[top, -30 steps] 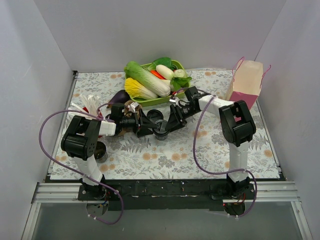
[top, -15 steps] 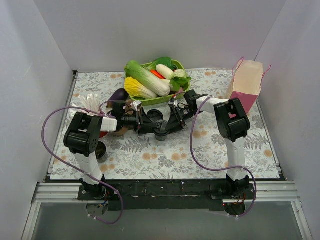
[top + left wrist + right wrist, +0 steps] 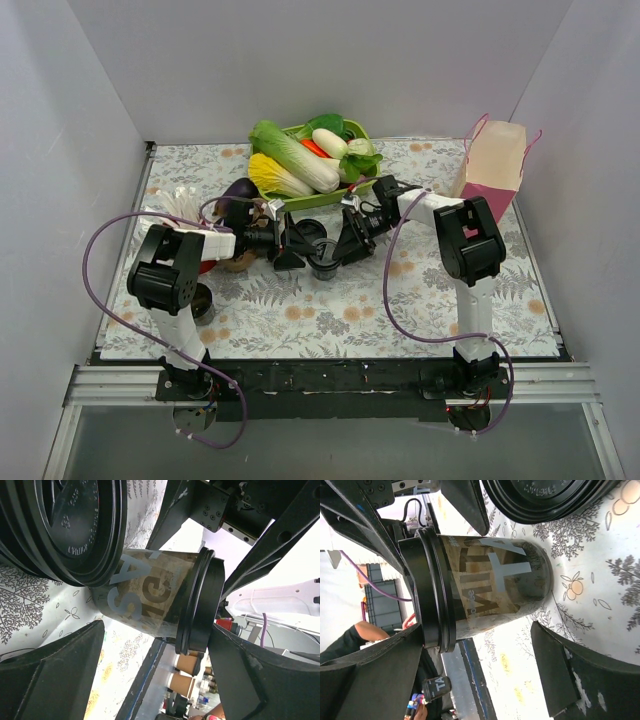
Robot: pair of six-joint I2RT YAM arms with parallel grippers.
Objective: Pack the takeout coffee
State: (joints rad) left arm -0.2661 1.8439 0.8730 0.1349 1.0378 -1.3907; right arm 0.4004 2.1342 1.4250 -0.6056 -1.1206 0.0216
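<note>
**Both grippers are letting go of the cup**

The left gripper [image 3: 292, 247] and the right gripper [image 3: 345, 240] are opening. Half a second ago each was drawn in close around the takeout coffee [image 3: 323, 262]. Now both pairs of jaws are standing spread wide, and both wrist views are showing bench pattern between the fingers and the cup wall. Only the left gripper's finger nearest the lid is sitting too close to say whether it is touching.

The coffee is standing upright near the middle of the bench [image 3: 440, 290] with its black lid on. It is resting on its own base between the two grippers, just beside a second lidded cup [image 3: 308, 233] and a little nearer than the tray of vegetables [image 3: 315, 202].

For the task, this looks like a release rather than a delivery. The cup is sitting on the bare bench, well apart from the pink bag [image 3: 492, 160] at the far right corner. Packing is probably still waiting on a fresh grasp by one arm.
</note>
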